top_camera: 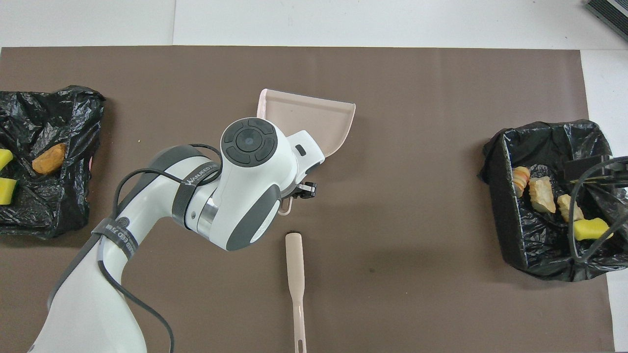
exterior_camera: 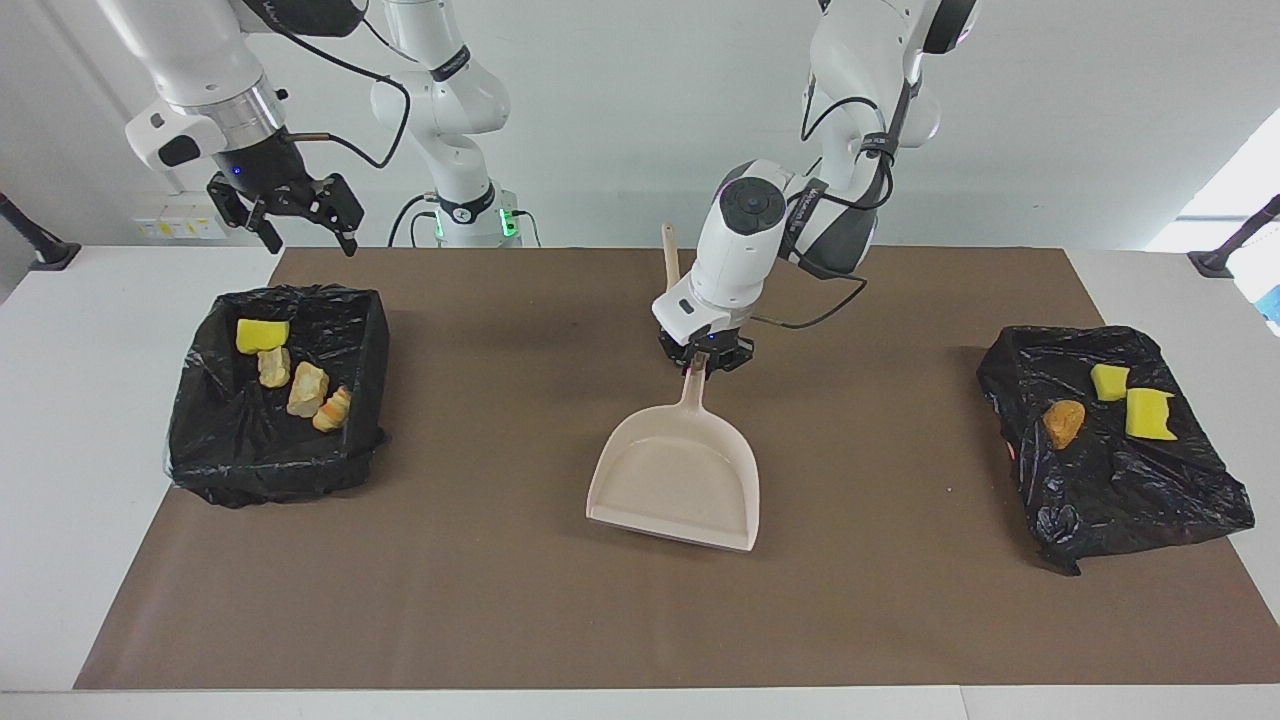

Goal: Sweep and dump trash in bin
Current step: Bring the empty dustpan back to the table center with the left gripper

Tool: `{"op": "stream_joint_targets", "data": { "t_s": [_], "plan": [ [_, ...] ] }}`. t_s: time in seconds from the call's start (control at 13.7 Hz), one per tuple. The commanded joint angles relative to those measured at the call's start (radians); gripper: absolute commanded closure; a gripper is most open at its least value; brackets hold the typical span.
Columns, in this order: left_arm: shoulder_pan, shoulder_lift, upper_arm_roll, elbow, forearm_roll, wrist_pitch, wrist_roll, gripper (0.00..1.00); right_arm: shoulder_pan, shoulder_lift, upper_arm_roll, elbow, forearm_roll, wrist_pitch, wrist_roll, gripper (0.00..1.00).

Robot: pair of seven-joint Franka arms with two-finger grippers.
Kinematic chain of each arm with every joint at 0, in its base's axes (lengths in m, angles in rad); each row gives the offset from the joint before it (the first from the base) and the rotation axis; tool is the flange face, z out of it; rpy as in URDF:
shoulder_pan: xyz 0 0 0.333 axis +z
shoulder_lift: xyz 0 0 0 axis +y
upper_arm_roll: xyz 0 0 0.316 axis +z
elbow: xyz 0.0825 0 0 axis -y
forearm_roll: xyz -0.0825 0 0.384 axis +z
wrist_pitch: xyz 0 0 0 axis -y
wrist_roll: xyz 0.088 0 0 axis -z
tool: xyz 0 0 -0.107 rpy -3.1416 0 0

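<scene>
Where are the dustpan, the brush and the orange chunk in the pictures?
dustpan point(exterior_camera: 675, 475): facing view, on the pan's floor.
brush point(top_camera: 294, 260): overhead view, on the handle.
orange chunk point(exterior_camera: 1063, 422): facing view, on its middle.
</scene>
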Motion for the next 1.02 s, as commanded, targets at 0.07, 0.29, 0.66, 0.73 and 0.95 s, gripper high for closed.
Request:
{"op": "stream_joint_targets", "data": {
  "t_s": [0.07, 0.29, 0.66, 0.73, 0.95],
  "plan": [
    [-0.032, 0.04, 0.02, -0.016, -0.015, 0.07, -0.072, 1.0, 0.0, -0.027, 0.001, -0.035, -0.011, 0.026, -0.035, 0.0],
    [-0.049, 0.073, 0.02, -0.016, -0.014, 0.092, -0.086, 1.0, 0.0, -0.027, 0.001, -0.035, -0.011, 0.029, -0.038, 0.0],
    [-0.056, 0.075, 0.02, -0.016, -0.014, 0.092, -0.132, 1.0, 0.001, -0.027, 0.001, -0.035, -0.009, 0.028, -0.038, 0.0],
    [-0.056, 0.075, 0.02, -0.016, -0.014, 0.092, -0.161, 1.0, 0.001, -0.025, 0.001, -0.035, -0.009, 0.028, -0.038, 0.0],
    [-0.066, 0.075, 0.02, -0.02, -0.014, 0.089, -0.159, 1.0, 0.001, -0.027, 0.001, -0.035, -0.008, 0.028, -0.038, 0.0]
  ]
}}
